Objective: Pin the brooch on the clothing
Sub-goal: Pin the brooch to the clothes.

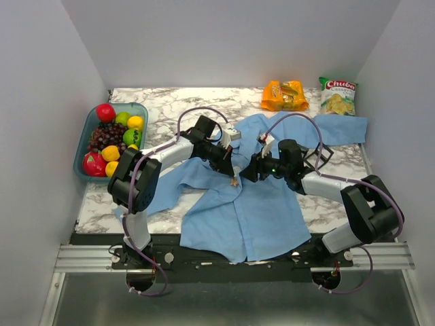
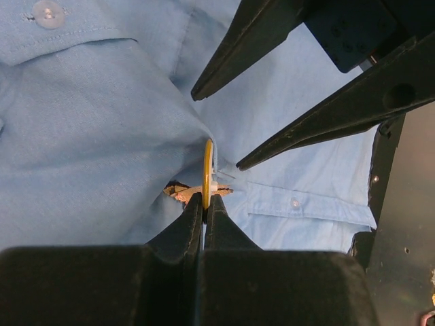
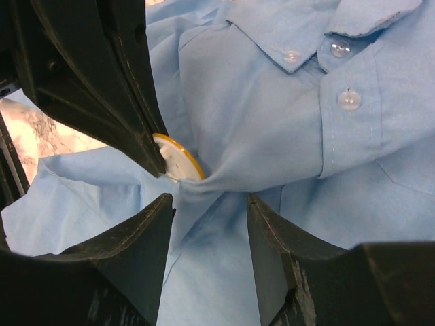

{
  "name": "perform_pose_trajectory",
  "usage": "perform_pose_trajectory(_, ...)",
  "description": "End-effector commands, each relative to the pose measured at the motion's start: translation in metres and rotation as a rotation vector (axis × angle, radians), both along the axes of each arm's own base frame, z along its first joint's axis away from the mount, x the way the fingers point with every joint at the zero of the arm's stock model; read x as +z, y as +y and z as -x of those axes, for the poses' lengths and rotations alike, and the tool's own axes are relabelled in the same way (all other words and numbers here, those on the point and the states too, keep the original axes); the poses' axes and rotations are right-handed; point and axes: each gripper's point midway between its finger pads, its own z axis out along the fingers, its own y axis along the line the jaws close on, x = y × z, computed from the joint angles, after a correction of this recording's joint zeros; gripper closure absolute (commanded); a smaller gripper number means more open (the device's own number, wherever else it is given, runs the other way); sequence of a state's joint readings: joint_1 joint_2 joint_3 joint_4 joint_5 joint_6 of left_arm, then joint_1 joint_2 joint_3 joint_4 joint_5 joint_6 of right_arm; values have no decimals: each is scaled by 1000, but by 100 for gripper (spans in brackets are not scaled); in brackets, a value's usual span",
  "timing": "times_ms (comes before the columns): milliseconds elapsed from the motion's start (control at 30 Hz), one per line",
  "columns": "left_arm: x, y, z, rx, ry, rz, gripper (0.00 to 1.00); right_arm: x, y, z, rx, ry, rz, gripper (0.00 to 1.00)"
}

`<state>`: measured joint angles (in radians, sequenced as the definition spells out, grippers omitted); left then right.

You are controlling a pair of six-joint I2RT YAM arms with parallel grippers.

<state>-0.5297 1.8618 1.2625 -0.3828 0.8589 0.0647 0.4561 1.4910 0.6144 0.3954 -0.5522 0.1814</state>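
Note:
The light blue shirt point(image 1: 251, 210) lies spread on the marble table. My left gripper point(image 1: 231, 175) is shut on the brooch point(image 1: 234, 180) and holds it against a bunched fold of the shirt near the button row. In the left wrist view the brooch point(image 2: 208, 166) shows edge-on as a thin yellow disc between the closed jaws point(image 2: 205, 198), over the shirt point(image 2: 88, 136). In the right wrist view the brooch point(image 3: 178, 161) shows a white back with a yellow rim. My right gripper point(image 3: 209, 204) is open, its jaws on either side of the pulled fold of the shirt point(image 3: 272, 122), just below the brooch.
A teal tray of fruit point(image 1: 90, 129) stands at the left. An orange snack bag point(image 1: 285, 95) and a green chips bag point(image 1: 338, 95) lie at the back right. A small black frame point(image 1: 319, 155) sits on the table beside the shirt, behind the right arm.

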Motion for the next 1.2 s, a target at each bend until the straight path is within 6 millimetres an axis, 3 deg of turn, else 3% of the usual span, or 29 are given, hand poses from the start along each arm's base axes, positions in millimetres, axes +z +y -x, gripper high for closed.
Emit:
perform_pose_trajectory(0, 7, -7, 7, -62, 24, 66, 100, 7, 12, -4, 67, -47, -24, 45)
perform_pose_trajectory(700, 9, -7, 11, -84, 29, 78, 100, 4, 29, -4, 111, -35, -42, 50)
perform_pose_trajectory(1167, 11, -8, 16, -101, 27, 86, 100, 0, 33, -11, 52, -9, -38, 62)
